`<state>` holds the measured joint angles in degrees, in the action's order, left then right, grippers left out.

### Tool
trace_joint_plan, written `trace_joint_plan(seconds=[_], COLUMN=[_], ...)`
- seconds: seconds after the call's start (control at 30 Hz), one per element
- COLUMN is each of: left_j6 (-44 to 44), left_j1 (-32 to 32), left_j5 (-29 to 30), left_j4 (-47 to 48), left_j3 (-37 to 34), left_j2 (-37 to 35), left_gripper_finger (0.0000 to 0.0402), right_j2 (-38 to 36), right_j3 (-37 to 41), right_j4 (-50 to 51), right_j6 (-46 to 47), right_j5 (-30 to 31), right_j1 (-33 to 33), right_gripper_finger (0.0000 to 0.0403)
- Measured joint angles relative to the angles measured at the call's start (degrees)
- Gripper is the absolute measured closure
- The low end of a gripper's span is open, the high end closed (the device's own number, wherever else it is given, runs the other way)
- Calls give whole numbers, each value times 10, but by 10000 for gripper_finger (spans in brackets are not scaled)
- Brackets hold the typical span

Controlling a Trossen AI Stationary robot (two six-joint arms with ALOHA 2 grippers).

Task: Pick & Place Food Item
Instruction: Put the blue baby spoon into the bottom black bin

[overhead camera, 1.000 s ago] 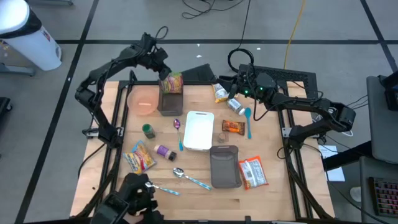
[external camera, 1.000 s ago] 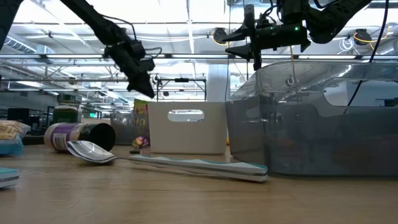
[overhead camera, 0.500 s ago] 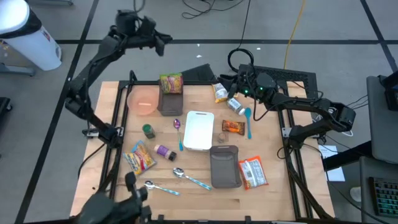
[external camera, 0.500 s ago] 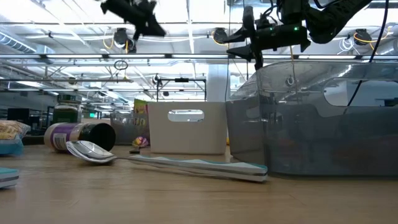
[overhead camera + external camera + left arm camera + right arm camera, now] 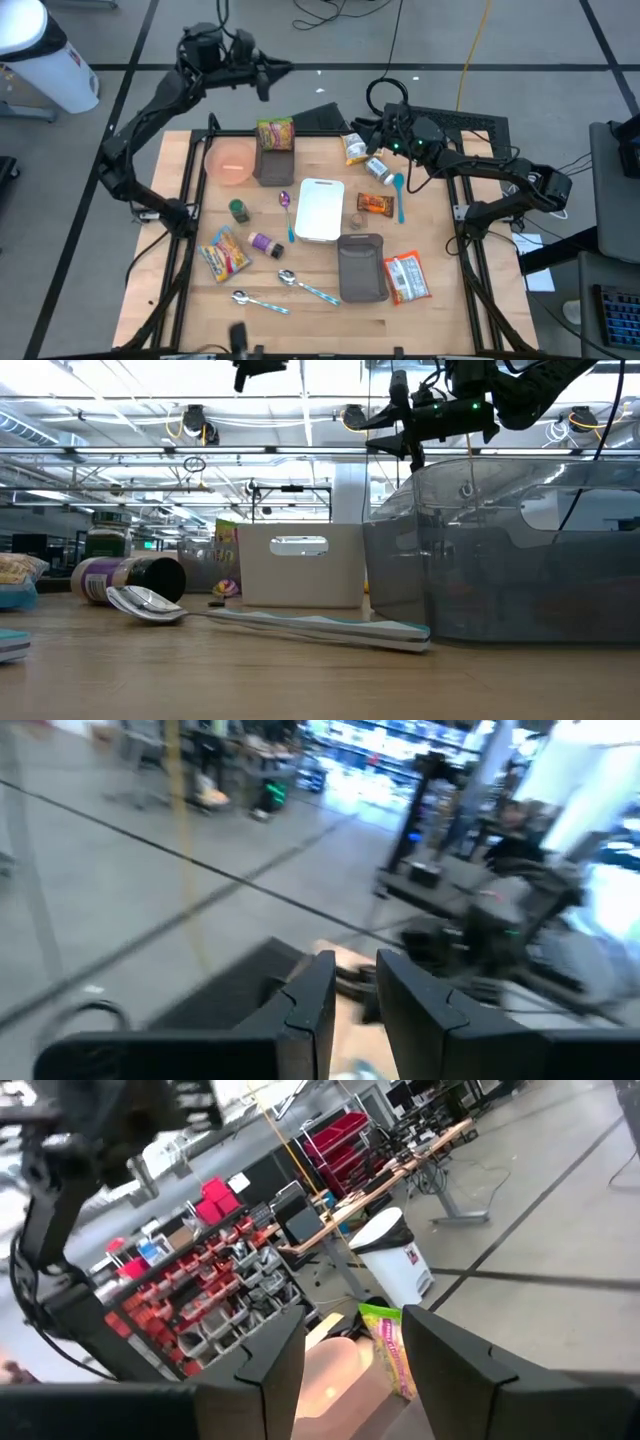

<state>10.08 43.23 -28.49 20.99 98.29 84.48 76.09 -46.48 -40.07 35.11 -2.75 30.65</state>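
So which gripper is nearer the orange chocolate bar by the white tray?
Right. The right gripper hovers just behind the orange chocolate bar; the left gripper is raised beyond the table's back-left edge.

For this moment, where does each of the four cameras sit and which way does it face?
High view: overhead, straight down on the wooden table; both dark arms show, left gripper raised beyond the far edge.
Low view: at table-top height, level across toward the room; right gripper hangs above the clear plastic container.
Left wrist view: on the left arm, facing the room; its two fingers show.
Right wrist view: on the right arm, past its fingers.
Shared: the green-yellow snack bag appears in high and right wrist views.
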Motion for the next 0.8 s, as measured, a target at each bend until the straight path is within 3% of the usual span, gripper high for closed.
trace_joint_plan(seconds=[0.27,0.53,0.8], left_j6=[-9,-26,23], left_j1=[-101,-167,-216], left_j5=[5,17,47], left_j4=[14,20,72], left_j3=[-50,-106,-114], left_j2=[2,2,3], left_gripper_finger=[316,316,316], right_j2=[0,0,-2], right_j3=[0,0,0], right_j4=[0,13,26], right_j6=[65,42,45], right_j5=[31,38,-153], right_j1=[-15,-52,-56], right_gripper_finger=[243,243,243])
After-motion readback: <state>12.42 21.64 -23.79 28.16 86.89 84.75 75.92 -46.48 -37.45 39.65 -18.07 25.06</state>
